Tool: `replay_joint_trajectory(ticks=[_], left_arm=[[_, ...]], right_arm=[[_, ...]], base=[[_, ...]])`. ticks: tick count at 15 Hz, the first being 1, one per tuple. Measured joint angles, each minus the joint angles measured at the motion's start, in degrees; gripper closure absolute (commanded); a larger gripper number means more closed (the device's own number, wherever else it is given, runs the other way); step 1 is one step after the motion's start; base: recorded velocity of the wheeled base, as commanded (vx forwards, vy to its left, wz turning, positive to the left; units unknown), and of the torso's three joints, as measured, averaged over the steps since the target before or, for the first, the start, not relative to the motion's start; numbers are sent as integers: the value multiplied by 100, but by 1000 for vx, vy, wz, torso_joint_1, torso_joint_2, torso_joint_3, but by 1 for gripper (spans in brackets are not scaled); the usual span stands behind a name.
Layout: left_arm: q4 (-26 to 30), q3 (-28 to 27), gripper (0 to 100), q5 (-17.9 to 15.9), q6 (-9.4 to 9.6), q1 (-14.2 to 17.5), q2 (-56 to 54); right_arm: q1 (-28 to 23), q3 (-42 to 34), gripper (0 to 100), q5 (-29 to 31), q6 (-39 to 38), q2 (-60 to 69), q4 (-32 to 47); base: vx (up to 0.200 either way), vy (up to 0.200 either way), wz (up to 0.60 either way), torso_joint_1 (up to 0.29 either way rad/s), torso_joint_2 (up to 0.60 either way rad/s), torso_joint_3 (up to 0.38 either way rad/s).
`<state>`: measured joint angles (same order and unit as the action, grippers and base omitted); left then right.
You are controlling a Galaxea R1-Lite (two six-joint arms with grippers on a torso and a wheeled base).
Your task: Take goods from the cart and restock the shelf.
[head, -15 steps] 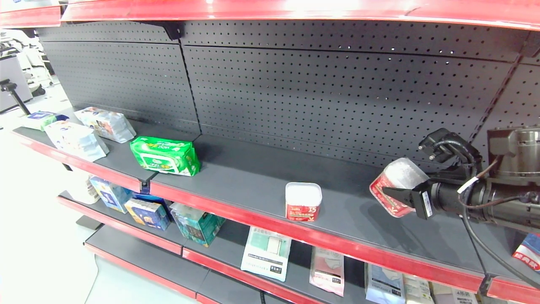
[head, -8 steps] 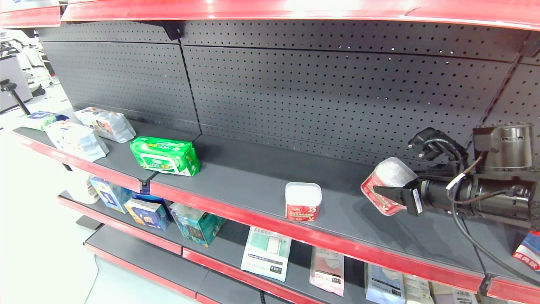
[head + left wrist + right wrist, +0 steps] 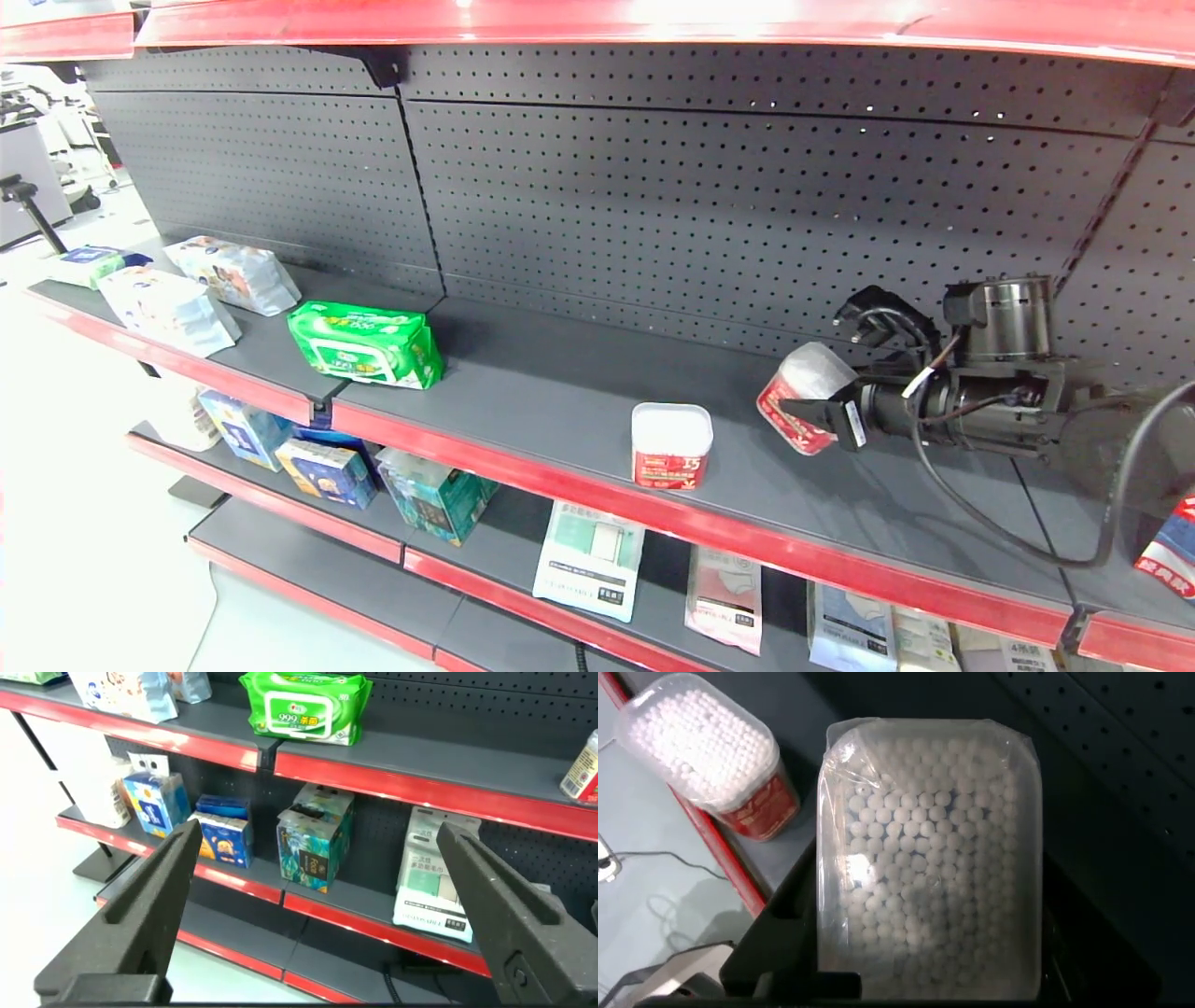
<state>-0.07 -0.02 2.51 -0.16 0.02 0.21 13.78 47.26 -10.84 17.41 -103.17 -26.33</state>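
Cotton-swab tub [image 3: 926, 849], clear rounded plastic, clamped in right claw [image 3: 805, 403]; left claw [image 3: 318, 838] gapes wide.

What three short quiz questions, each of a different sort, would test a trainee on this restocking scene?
1. True or false: the right hand grips a tub.
2. Pick one. The gripped tub is: A upright, B tilted, C upside down.
3. Fill in: the left hand is ___ (open or shut).
Key: 1 true; 2 B; 3 open.
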Motion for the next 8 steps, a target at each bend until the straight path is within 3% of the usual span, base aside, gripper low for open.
replay_joint_trajectory(ticks=[8], left_arm=[[0, 2, 0, 2, 0, 0, 0]], right_arm=[[-80, 891, 100, -701, 46, -984, -11]], base=[[0, 0, 0, 0, 0, 0]])
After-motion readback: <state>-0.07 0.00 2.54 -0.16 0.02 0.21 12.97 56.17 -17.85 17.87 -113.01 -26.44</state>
